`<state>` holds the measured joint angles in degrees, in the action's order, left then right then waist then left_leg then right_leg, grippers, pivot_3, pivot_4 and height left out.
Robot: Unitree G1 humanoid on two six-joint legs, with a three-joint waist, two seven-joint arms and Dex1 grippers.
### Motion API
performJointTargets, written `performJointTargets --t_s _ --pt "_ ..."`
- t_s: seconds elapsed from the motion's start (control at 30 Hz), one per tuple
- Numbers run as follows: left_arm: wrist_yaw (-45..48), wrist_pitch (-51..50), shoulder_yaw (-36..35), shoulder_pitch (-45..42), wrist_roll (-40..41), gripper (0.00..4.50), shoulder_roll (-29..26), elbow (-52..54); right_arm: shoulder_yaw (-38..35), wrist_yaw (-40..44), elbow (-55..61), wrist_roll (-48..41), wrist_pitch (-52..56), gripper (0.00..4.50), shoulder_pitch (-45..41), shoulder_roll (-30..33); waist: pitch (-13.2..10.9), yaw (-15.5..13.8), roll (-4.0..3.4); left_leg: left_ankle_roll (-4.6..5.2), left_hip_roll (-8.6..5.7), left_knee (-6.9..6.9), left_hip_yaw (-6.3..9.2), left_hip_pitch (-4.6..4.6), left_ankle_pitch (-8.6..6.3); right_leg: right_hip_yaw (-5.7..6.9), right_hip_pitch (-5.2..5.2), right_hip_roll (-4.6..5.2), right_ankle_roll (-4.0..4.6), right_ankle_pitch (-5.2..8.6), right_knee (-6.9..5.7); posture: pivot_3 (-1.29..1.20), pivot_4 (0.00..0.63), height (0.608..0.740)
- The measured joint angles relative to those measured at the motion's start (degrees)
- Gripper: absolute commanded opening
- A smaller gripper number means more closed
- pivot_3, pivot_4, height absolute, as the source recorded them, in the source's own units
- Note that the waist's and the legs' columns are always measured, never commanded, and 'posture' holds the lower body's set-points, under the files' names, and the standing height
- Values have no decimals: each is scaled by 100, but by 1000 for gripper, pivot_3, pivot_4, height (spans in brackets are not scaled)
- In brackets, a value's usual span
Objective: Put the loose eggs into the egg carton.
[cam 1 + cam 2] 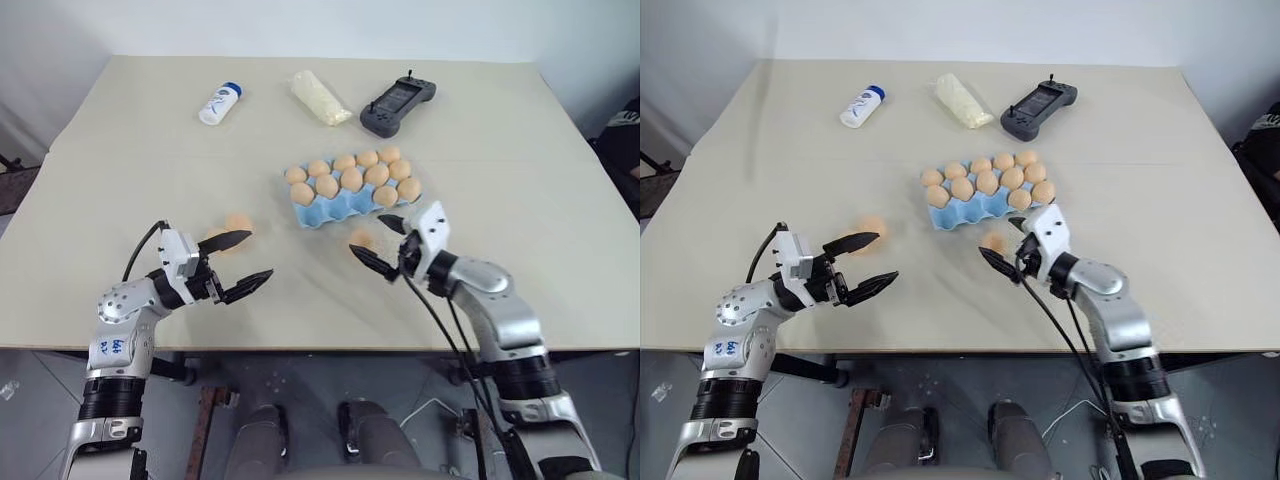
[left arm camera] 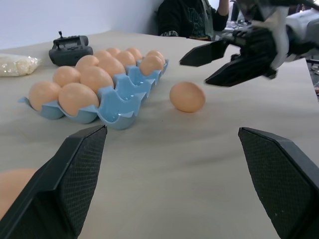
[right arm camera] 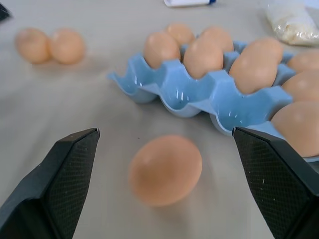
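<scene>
The light blue egg carton (image 1: 340, 208) lies mid-table with several tan eggs in its cups; three cups at its near side stand empty (image 3: 189, 102). One loose egg (image 1: 362, 240) rests just in front of the carton. My right gripper (image 1: 366, 234) is open, with a finger on each side of that egg and no contact. Two more loose eggs (image 3: 32, 45) (image 3: 66, 46) lie side by side further left. My left gripper (image 1: 261, 254) hangs open just on the near side of them, and one of its fingers (image 1: 232, 240) partly hides one egg (image 1: 213, 235).
Along the far side of the table lie a white bottle with a blue cap (image 1: 220, 103), a clear bag of white grains (image 1: 320, 97) and a black handheld controller (image 1: 397, 105). A person in dark clothes (image 2: 194, 17) sits beyond the table's right edge.
</scene>
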<state>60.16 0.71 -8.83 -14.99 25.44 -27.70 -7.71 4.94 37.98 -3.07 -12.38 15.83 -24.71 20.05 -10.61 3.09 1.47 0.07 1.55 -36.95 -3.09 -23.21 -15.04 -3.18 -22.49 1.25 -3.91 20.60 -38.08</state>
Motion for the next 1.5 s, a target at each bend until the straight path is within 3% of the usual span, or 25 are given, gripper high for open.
performJointTargets --t_s 0.27,0.37,0.53,0.63,0.83,1.03,1.2,1.5 --pt "64 -160 241 207 -121 4500 -206 59 187 -115 -1001 463 -502 4464 -324 -189 0 19 0 1 0 -2 0 1 0 0 1 0 0 0 -7 0 150 740" --pt "102 -198 349 212 -236 4500 -301 62 187 -121 -1160 481 -626 3899 -355 -248 0 29 0 1 0 -1 0 2 0 0 1 0 0 0 -9 0 150 740" --pt "77 -274 406 211 -285 4500 -390 80 170 -120 -1173 492 -740 2223 -355 -286 0 26 0 1 0 -1 0 1 0 0 0 0 0 0 -7 0 150 740" --pt "76 -298 429 209 -285 4500 -396 99 157 -112 -1123 477 -740 1871 -354 -286 0 26 0 1 0 -1 0 1 0 0 0 0 0 0 -8 0 150 740" --pt "57 -319 456 153 -291 4500 -395 96 17 -87 -735 270 -637 1748 -392 -262 0 26 0 1 0 -1 0 1 0 0 0 0 0 0 -8 0 150 740" --pt "3 -320 459 129 -292 4500 -390 92 -435 -117 -727 -54 -442 1747 -1190 -237 -1 37 -1 1 0 -1 0 2 0 0 -3 0 0 0 -12 0 150 740" --pt "-71 -558 549 58 -360 4500 -424 91 -535 -224 -1749 24 -803 1665 -2082 -308 0 35 -1 1 0 1 0 1 0 1 -2 1 0 0 -6 0 150 740" --pt "-88 -300 536 -148 -423 4500 -341 55 -488 -394 -3774 478 -1712 1647 -2914 -594 -2 46 -3 1 0 7 -3 -4 0 2 -6 1 0 0 0 0 150 740"
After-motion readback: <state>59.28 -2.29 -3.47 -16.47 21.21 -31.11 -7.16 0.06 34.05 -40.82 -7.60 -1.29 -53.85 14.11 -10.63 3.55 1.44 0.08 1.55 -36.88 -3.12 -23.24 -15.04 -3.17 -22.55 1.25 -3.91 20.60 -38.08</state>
